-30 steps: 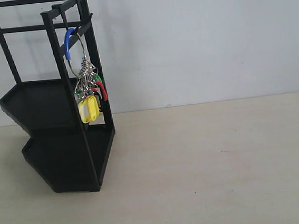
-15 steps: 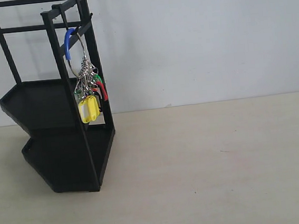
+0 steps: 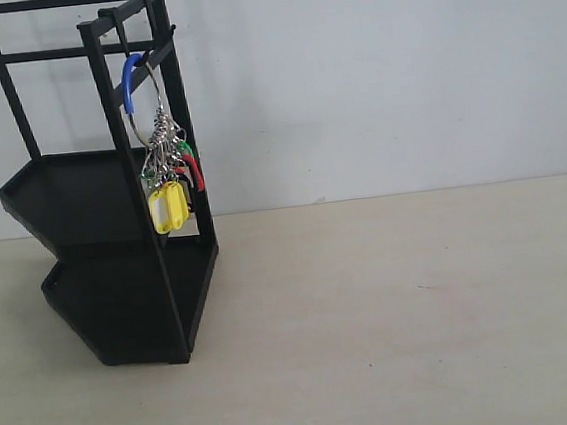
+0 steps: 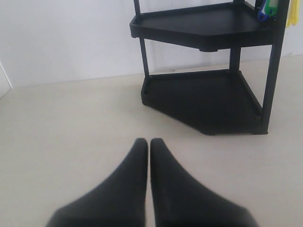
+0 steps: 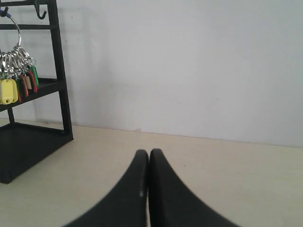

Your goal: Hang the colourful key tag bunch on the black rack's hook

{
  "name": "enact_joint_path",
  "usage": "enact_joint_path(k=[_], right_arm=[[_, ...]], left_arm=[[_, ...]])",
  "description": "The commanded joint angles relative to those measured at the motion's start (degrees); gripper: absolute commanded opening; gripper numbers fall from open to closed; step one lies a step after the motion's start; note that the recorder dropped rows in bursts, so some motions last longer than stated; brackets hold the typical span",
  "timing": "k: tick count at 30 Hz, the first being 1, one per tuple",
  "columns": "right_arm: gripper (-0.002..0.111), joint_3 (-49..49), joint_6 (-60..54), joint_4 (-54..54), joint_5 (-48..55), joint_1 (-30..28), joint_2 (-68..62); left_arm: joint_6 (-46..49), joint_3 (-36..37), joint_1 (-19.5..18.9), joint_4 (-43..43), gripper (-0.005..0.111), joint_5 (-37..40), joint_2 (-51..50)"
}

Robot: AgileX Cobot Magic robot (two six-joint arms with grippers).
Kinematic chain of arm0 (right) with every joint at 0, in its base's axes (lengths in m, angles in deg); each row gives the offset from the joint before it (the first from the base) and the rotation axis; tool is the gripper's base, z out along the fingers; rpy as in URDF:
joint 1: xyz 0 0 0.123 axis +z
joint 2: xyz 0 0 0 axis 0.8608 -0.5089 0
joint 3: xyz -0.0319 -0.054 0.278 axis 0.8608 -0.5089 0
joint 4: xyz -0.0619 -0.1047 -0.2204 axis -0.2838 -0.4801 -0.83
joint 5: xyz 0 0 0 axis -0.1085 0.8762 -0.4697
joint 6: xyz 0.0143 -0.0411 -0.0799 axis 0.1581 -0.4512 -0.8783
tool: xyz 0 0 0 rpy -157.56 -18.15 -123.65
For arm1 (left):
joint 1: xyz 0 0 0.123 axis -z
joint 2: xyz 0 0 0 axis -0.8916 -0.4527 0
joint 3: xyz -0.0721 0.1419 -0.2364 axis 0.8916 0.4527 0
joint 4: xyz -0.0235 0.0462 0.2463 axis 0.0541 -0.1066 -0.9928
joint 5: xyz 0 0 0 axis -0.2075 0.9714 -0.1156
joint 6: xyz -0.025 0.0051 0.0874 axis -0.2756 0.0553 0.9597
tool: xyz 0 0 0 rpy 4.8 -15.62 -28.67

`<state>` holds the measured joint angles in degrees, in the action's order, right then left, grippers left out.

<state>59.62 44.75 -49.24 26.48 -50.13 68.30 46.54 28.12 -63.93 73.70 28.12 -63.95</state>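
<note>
The colourful key tag bunch (image 3: 166,174) hangs from the black rack (image 3: 115,239) at the exterior view's left. Its wire loop with the blue sleeve (image 3: 128,82) sits over the hook (image 3: 122,32) under the top rail. The yellow tag (image 3: 168,208) dangles lowest. In the right wrist view the bunch (image 5: 16,78) hangs on the rack (image 5: 59,71), far from my right gripper (image 5: 148,153), which is shut and empty. My left gripper (image 4: 148,143) is shut with nothing in it, a short way from the rack's lower tray (image 4: 203,99). Neither gripper shows in the exterior view.
A pale tabletop (image 3: 394,312) stretches in front of a white wall (image 3: 381,73). The rack stands against the wall. A second small hook (image 5: 41,14) shows on the rack's top rail in the right wrist view.
</note>
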Motion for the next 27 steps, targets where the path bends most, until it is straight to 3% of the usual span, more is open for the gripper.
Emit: enact_joint_path(k=[1, 19, 27], right_arm=[[0.0, -0.2, 1.9, 0.2, 5.8, -0.2, 1.2], [0.0, -0.2, 1.9, -0.1, 18.5, -0.4, 1.2], [0.0, -0.2, 3.2, 0.7, 18.9, -12.7, 1.2]], left_arm=[[0.0, -0.1, 0.1, 0.2, 0.004, -0.3, 0.1], [0.0, -0.1, 0.1, 0.2, 0.004, -0.3, 0.1], [0.0, -0.1, 0.1, 0.2, 0.004, -0.3, 0.1]])
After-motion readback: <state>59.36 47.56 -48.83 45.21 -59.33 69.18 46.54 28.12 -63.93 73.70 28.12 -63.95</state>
